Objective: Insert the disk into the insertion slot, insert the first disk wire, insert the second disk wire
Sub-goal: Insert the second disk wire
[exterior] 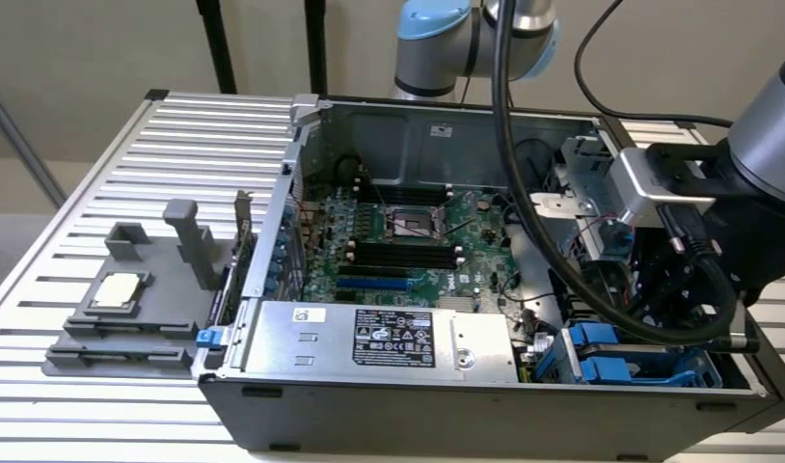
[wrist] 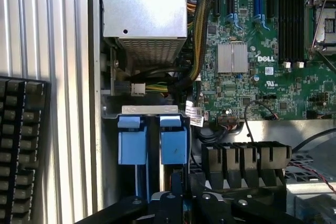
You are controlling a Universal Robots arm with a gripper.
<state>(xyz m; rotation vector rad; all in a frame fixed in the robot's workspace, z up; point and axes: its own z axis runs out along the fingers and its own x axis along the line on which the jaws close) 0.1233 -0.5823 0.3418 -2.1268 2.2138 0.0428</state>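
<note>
An open desktop computer case [exterior: 496, 405] lies on its side on a ribbed metal table [exterior: 58, 251], its green motherboard [exterior: 406, 236] exposed. The robot arm [exterior: 766, 125] reaches in from the exterior view's right, over the near right corner of the case.

In the wrist view, the pincer [wrist: 176, 195] appears as black fingers at the picture's edge, clenched together. Nothing can be seen held between them. Directly ahead of the fingertips, very near them, sits the insertion slot [wrist: 152, 111], a grey metal cage with two bright blue plastic tabs [wrist: 173, 140] side by side. Whether the disk sits inside the cage cannot be told. In the exterior view the same blue parts [exterior: 618, 362] show at the near right corner of the case, below the arm's wrist.

Beyond the cage lies the power supply [wrist: 144, 9], a larger silver box with a black label [exterior: 392, 338]; a bundle of cables [wrist: 197, 35] runs beside it. A black finned part [wrist: 244, 163] sits just beside the pincer.

On the table, right beside the case on the exterior view's left, stands a grey fixture [exterior: 129, 309] holding a processor chip [exterior: 116, 291].
</note>
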